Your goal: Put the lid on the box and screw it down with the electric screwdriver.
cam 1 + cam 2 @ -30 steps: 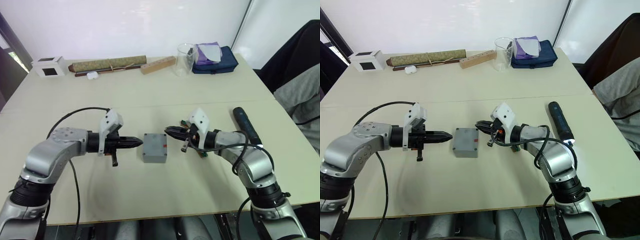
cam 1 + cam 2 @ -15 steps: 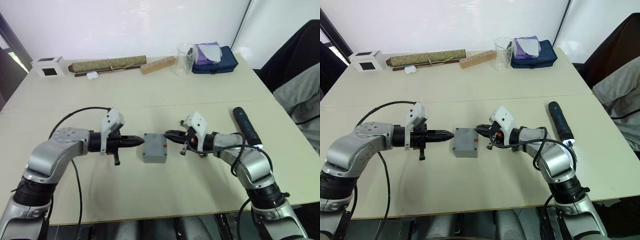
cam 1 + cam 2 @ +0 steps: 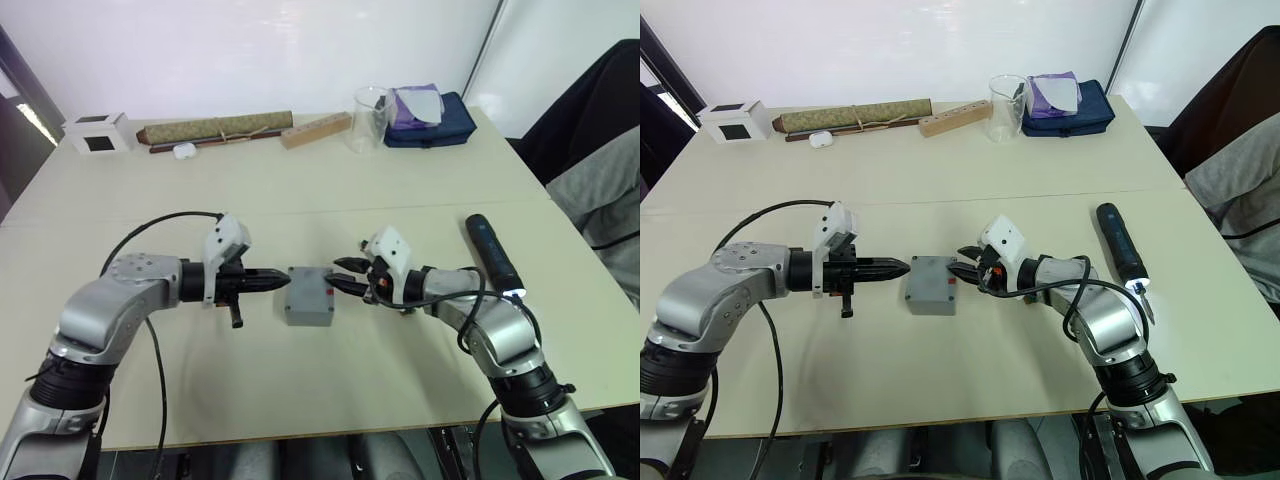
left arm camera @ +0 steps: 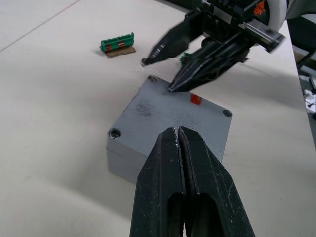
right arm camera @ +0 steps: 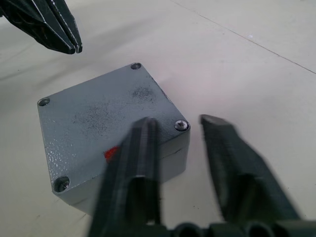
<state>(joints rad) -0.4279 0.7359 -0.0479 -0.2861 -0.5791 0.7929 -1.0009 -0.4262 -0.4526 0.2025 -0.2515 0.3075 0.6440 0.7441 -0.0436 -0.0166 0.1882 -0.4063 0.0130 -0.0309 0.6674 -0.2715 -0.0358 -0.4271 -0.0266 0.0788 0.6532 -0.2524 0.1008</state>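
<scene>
The box (image 3: 309,296), a grey enclosure with the lid (image 5: 106,118) already seated on top, rests on the pale surface (image 3: 300,400) midway between the two arms; a small red mark (image 4: 196,99) shows on the cover, and screw holes sit at its corners, one corner holding a screw head (image 5: 181,125). The left end effector (image 3: 281,283) points at the box's left edge with its fingers clenched together, holding nothing; the right end effector (image 5: 178,129) hangs at the opposite edge with its fingers released and spread, one finger over the corner of the lid, the other off to the side. The electric screwdriver (image 3: 491,250) lies untouched on the surface, well apart from the box, beyond the right arm.

Risks from this position, as judged: a push from one side alone would probably slide the light box across the smooth surface, since nothing clamps it; the right fingers, closing off-centre on a corner, might twist the box or lift the lid out of register; if the lid shifts, its holes no longer meet those of the box, and a driven screw may cross-thread; the right arm, reaching back for the screwdriver, could also roll the tool away.
</scene>
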